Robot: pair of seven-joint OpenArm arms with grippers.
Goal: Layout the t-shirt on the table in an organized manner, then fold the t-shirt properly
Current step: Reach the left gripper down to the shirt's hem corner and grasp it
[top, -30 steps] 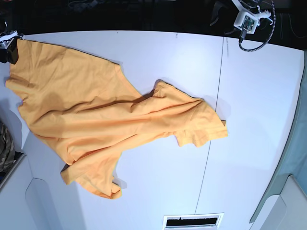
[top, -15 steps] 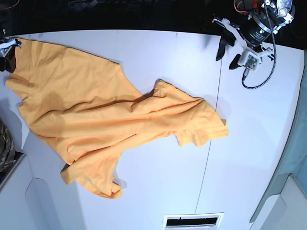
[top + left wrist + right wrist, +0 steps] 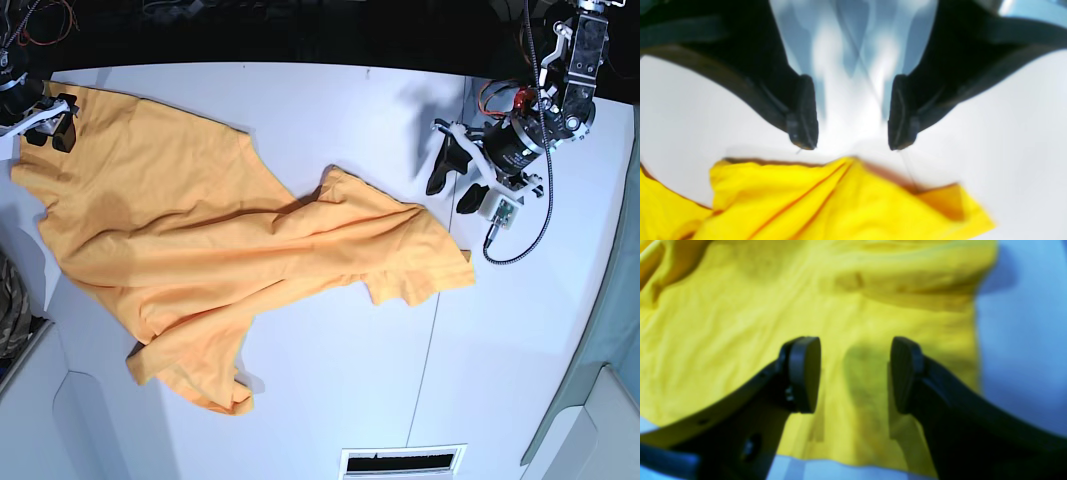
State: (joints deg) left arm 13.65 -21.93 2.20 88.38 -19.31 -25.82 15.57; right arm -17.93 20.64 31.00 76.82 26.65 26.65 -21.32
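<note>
The worktop lies bare along its far edge, across most of its right side past the dark seam, and at the near middle, so a tool can come down there freely. The t-shirt sprawls from the far left corner to just past the seam, bunched into raised folds at its middle. The left tool hangs over bare worktop just beyond the shirt's right edge, jaws apart and empty. The right tool hangs over the shirt's far left corner, jaws apart. A slot breaks the near edge.
</note>
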